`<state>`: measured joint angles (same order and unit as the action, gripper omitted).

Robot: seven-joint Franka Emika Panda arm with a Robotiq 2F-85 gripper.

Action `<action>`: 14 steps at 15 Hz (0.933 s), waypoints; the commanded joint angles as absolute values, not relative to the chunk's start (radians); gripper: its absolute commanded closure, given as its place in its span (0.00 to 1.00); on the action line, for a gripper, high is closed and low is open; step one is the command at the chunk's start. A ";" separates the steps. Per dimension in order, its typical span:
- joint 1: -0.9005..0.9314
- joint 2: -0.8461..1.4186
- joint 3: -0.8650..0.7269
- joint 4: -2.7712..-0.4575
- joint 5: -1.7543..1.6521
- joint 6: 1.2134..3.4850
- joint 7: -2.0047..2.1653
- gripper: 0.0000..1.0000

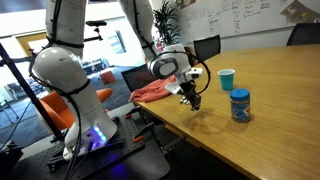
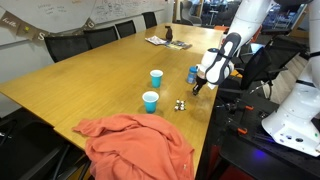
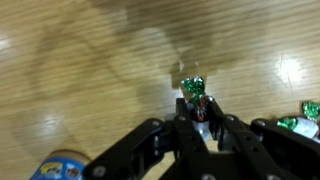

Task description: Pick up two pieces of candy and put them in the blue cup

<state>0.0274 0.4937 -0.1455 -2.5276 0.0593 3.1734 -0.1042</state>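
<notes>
In the wrist view my gripper (image 3: 200,110) is shut on a small wrapped piece of candy (image 3: 193,87), whose green foil end sticks out past the fingertips above the wooden table. More candy (image 3: 303,110) lies at the right edge, and shows in an exterior view as tiny pieces (image 2: 180,104) on the table. My gripper (image 2: 200,84) hangs just above the table near them. Two blue cups (image 2: 156,77) (image 2: 150,101) stand upright nearby. In an exterior view only one blue cup (image 1: 226,79) shows, beyond my gripper (image 1: 191,98).
A blue-lidded jar (image 1: 240,104) stands close to the gripper and also shows in the wrist view (image 3: 60,168). An orange cloth (image 2: 140,145) lies on the table corner. Office chairs line the table's far side. The table edge is near the robot base.
</notes>
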 commanded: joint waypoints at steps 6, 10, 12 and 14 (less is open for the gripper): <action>-0.004 0.120 -0.127 -2.524 0.036 3.049 -0.070 0.94; -0.054 0.107 -0.061 -2.368 0.164 2.720 -0.144 0.94; -0.058 0.152 -0.076 -2.272 0.144 2.614 -0.114 0.94; -0.063 0.201 -0.083 -2.189 0.117 2.558 -0.090 0.94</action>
<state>-0.0418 0.1193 -0.0840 -2.3170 0.1435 2.6437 -0.1245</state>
